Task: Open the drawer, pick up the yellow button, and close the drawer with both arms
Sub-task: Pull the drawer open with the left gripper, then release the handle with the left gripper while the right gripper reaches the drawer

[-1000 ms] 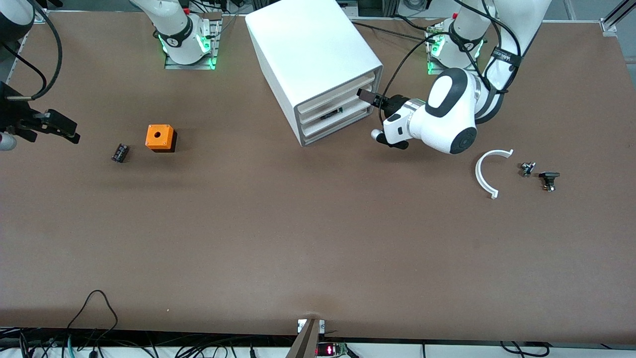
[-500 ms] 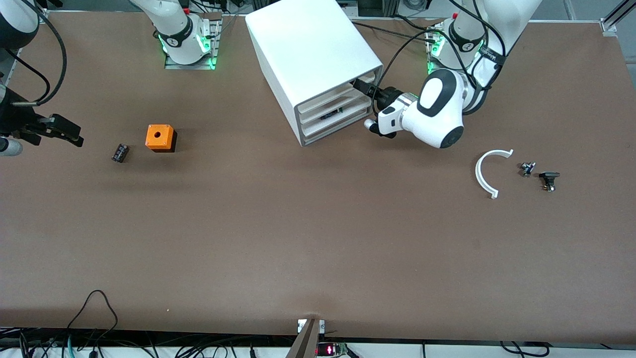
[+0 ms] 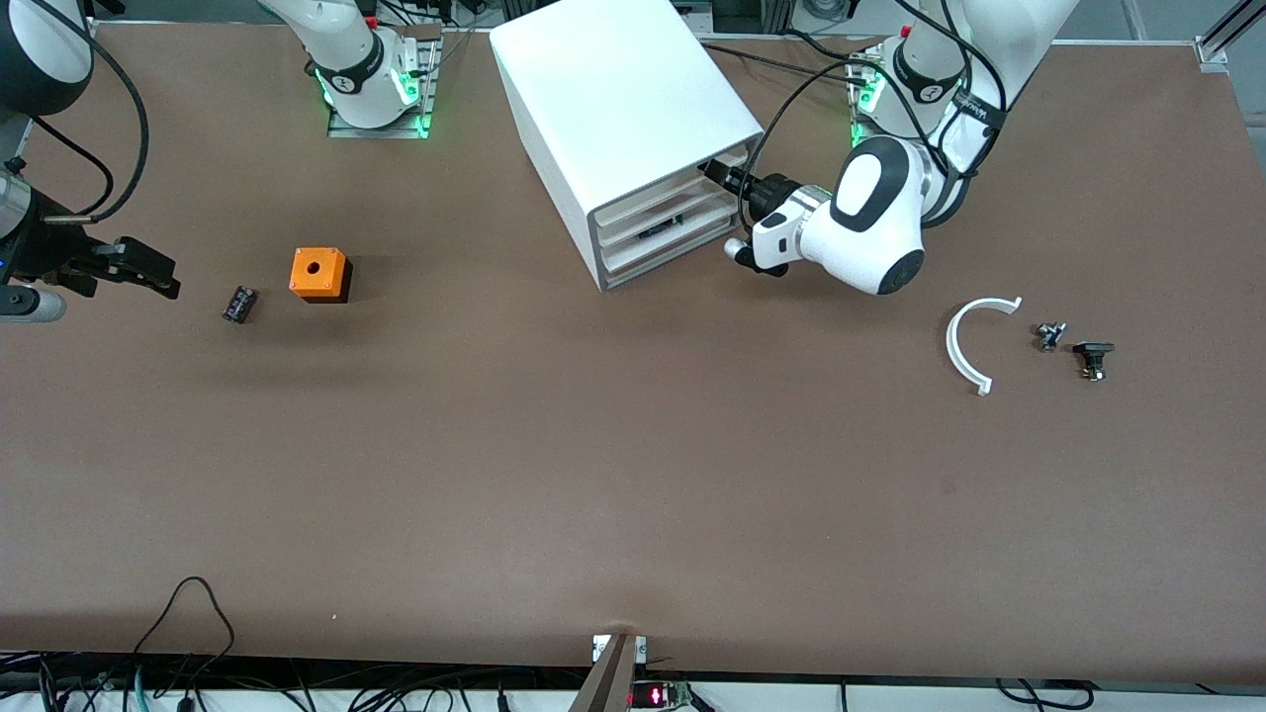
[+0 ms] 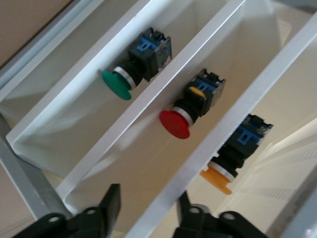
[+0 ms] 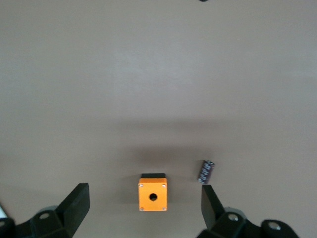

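Presently, you are looking at the left gripper (image 4: 146, 218) sitting at the front of the cabinet (image 3: 618, 109), its fingers spread to either side of the front wall of the top drawer (image 4: 163, 124). Inside, three push buttons are showing, one per compartment: a green one (image 4: 133, 62), a red one (image 4: 190, 111) and the orange-yellow button (image 4: 233, 158). Your right gripper (image 3: 124, 267) is waiting, fingers spread, over the table (image 3: 593, 445) near the black cylinder (image 3: 238, 303) and orange cube (image 3: 317, 274).
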You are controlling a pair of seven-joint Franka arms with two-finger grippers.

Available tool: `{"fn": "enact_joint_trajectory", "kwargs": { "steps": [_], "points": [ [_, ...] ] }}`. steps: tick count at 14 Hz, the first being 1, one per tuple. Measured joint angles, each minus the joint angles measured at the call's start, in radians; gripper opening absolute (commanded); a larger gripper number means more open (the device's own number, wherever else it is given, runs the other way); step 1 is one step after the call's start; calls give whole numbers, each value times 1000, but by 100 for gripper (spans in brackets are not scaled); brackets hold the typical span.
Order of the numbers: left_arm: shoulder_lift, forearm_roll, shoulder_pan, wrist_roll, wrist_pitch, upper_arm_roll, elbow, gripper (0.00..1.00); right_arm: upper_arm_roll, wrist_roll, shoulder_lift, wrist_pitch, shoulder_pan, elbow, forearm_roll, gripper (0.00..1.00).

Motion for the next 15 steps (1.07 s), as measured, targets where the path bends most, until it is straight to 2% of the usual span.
{"fn": "enact_joint_trajectory", "kwargs": {
  "steps": [2, 4, 6, 7, 12, 14, 15],
  "points": [
    [-13, 4, 3, 26, 24, 56, 28, 0, 0, 0, 0, 0, 0, 5, 48, 100],
    [-19, 82, 17, 39, 38, 127, 93, 0, 0, -8, 0, 0, 1, 10, 57, 100],
    [-18, 112, 35, 58, 42, 154, 142, 0, 1, -23, 0, 0, 8, 10, 60, 100],
    [-17, 117, 35, 60, 56, 155, 147, 99, 3, -28, 1, 0, 17, 10, 62, 100],
    [-17, 145, 37, 50, 140, 170, 167, 100, 11, -76, 68, 46, 154, 19, 66, 100],
    [-21, 162, 38, 47, 145, 200, 198, 100, 14, -90, 118, 62, 226, 65, 68, 100],
    [-28, 217, 39, 45, 146, 218, 220, 100, 17, -115, 144, 63, 263, 101, 74, 100]
  ]
}}
